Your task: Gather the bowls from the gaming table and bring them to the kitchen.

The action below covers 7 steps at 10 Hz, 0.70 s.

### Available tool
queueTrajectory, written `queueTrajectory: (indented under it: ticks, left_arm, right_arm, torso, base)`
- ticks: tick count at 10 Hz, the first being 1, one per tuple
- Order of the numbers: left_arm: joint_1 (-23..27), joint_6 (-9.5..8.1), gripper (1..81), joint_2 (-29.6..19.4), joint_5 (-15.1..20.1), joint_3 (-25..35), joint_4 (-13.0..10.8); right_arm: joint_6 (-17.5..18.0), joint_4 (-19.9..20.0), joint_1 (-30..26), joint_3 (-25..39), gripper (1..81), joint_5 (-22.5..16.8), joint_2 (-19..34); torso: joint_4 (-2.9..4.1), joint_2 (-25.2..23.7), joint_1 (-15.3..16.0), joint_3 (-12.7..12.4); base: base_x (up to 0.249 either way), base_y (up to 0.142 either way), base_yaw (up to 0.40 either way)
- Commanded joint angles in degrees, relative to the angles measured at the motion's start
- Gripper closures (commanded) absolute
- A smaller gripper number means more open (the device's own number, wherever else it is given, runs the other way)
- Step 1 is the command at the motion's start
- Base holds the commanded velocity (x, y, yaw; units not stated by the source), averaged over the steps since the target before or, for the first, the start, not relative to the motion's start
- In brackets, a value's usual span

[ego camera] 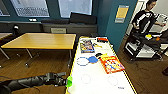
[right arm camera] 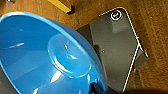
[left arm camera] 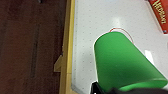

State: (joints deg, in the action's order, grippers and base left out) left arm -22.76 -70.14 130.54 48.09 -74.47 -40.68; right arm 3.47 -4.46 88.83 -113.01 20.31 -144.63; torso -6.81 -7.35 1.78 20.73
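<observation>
- Head view: one blue bowl (ego camera: 93,59) lies on the gaming table (ego camera: 100,85) near the middle of its length, touching a clear ring plate (ego camera: 82,61); one game box lies beyond, another to the right of the bowl. The left gripper (ego camera: 65,81) holds one green cup (ego camera: 69,81) at the near left edge
- Left wrist view: the cup (left arm camera: 122,62) is clamped, above the white table top
- Right wrist view: a second blue bowl (right arm camera: 47,55) is held over the floor; I cannot tell how wide the right gripper stands
</observation>
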Motion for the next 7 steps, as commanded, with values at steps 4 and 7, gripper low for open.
queueTrajectory:
  ticks: [4,7]
  left_arm:
    - [-9.6,2.21,81.1,-16.0,-13.2,8.1,-0.8]
    - [-15.0,2.12,81.1,-20.6,-13.8,10.4,-0.5]
  right_arm:
    - [-0.1,-1.6,-0.8,1.0,81.1,-2.6,1.1]
    - [0.0,-1.6,-0.8,1.1,81.1,-2.6,1.2]
  torso:
    - [0.0,0.0,0.0,0.0]
    - [0.0,0.0,0.0,0.0]
  base:
    - [0.0,0.0,0.0]
    - [0.0,0.0,0.0]
